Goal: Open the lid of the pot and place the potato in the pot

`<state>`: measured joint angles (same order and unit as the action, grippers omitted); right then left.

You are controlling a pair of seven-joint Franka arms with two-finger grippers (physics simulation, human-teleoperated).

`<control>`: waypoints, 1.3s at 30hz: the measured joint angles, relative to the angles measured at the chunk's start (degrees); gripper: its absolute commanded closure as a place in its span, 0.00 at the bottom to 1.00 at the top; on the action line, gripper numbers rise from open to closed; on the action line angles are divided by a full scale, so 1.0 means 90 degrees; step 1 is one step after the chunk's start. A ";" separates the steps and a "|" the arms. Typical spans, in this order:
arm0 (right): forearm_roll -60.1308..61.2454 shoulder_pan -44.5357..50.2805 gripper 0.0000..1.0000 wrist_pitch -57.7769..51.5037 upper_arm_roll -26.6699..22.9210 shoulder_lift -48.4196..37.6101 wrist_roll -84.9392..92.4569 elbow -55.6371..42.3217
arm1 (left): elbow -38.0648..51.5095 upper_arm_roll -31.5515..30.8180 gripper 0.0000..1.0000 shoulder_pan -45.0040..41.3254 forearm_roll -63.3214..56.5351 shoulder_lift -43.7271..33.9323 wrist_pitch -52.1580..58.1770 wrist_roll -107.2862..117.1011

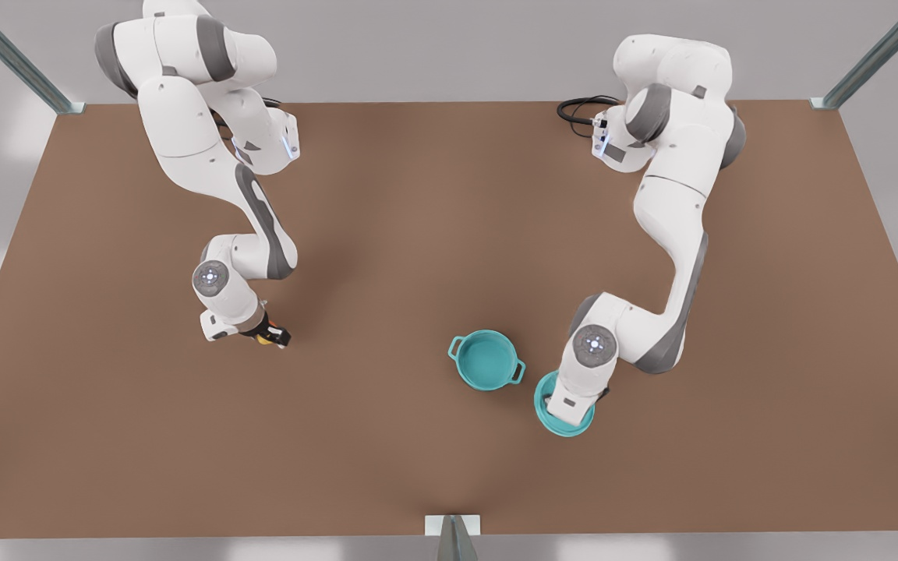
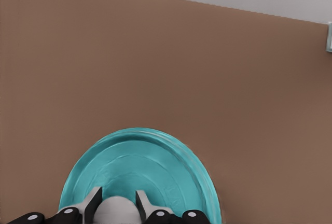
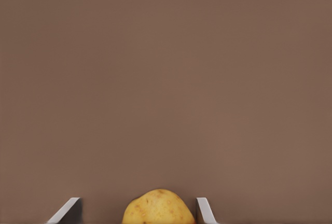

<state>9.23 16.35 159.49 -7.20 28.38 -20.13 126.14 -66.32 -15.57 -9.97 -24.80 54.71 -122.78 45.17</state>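
Note:
The teal pot (image 1: 486, 358) stands uncovered on the brown table, its inside bare. Just to the front view's right of it is the flat teal pot lid (image 1: 566, 425) (image 2: 140, 162), partly under an arm's wrist. My left gripper (image 1: 571, 405) (image 2: 118, 193) is shut on the lid's white knob (image 2: 118, 211), one finger on each side. At the front view's left, the yellowish potato (image 1: 262, 339) (image 3: 158, 207) lies between the spread fingers (image 3: 203, 209) of my right gripper (image 1: 268, 336) (image 3: 137, 200), which is open, with a gap on one side.
The brown table (image 1: 418, 234) stretches between the two arms. A black cable (image 1: 578, 109) lies by the arm base at the back right. Metal frame posts stand at the back corners and at the front edge's middle (image 1: 453, 538).

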 measured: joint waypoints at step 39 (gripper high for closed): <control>0.0106 0.0290 0.47 -0.1364 0.0177 -0.0520 -0.0548 -0.1181 | -0.3132 -0.0266 0.00 0.2641 0.2331 -0.5201 0.2847 -0.3870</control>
<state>10.18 18.96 147.21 -5.61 23.70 -25.06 115.51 -94.51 -17.96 13.80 -3.81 7.91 -97.16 10.34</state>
